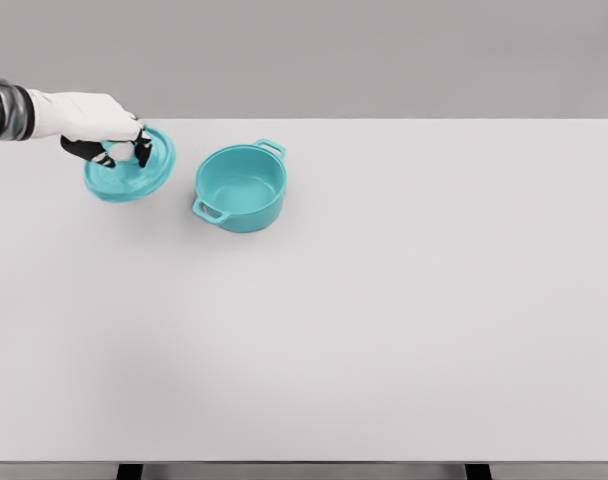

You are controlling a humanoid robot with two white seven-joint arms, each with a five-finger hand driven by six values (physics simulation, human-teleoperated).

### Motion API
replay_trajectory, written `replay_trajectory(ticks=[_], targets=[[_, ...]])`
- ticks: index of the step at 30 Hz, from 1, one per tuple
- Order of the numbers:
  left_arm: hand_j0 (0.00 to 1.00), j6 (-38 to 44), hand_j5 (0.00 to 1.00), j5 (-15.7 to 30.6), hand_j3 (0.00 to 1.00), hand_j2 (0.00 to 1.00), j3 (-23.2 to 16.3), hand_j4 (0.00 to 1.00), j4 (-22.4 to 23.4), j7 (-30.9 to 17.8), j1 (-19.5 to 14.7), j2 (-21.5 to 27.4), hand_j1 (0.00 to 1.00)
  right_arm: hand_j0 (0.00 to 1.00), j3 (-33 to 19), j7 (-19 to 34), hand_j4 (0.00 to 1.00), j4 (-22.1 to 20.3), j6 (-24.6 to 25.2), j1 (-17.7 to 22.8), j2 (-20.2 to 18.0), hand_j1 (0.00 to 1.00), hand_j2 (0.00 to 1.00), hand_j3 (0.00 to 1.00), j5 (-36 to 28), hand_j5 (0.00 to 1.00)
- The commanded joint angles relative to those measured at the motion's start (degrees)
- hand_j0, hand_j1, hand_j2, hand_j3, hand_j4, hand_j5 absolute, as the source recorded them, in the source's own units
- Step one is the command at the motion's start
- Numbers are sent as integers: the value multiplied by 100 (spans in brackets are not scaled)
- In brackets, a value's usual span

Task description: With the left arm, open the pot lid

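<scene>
A teal pot (pixel 240 187) with two side handles stands uncovered on the white table (pixel 384 300), left of centre near the back; its inside is empty. Its round teal lid (pixel 131 169) is to the pot's left, tilted and close to the table surface, apart from the pot. My left hand (pixel 112 146) reaches in from the left edge, white with dark fingers (pixel 142 150) curled around the lid's top knob. The knob itself is hidden by the fingers. My right arm does not show.
The table's back edge runs just behind the lid and pot. Its front edge lies at the bottom, with two dark legs (pixel 130 471) below it.
</scene>
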Motion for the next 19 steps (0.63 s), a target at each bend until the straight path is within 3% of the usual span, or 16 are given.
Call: replay_trajectory(ticks=[1,3,4,10,12,14,15,16,19], targets=[[69,17,69,26,69,69,0,69,2,3,0,53,69,100,1,1,100,-1,-1,0,-1,100,100,100,0,100],[85,17,85,35,85,85,0,85,11,3,26,35,85,100,1,1,100,-1,-1,0,-1,100,100,100,0,100],[99,17,99,35,99,99,0,99,20,3,35,35,99,100,1,1,100,-1,-1,0,-1,100,100,100,0,100],[100,17,100,87,100,100,26,100,28,3,35,61,100,100,1,1,100,-1,-1,0,-1,100,100,100,0,100],[100,17,100,254,100,100,17,100,265,3,79,131,100,100,1,1,100,-1,-1,0,-1,100,100,100,0,100],[100,17,100,1306,100,100,26,100,1029,3,123,299,100,100,1,1,100,-1,-1,0,-1,100,100,100,0,100],[100,17,100,1581,100,100,26,100,1258,3,211,299,100,100,1,1,100,-1,-1,0,-1,100,100,100,0,100],[100,17,100,1661,100,100,26,100,1460,3,220,299,100,100,1,1,100,-1,-1,0,-1,100,100,100,0,100],[100,17,100,1669,100,100,26,100,1488,3,220,307,100,100,1,1,100,-1,-1,0,-1,100,100,100,0,100]])
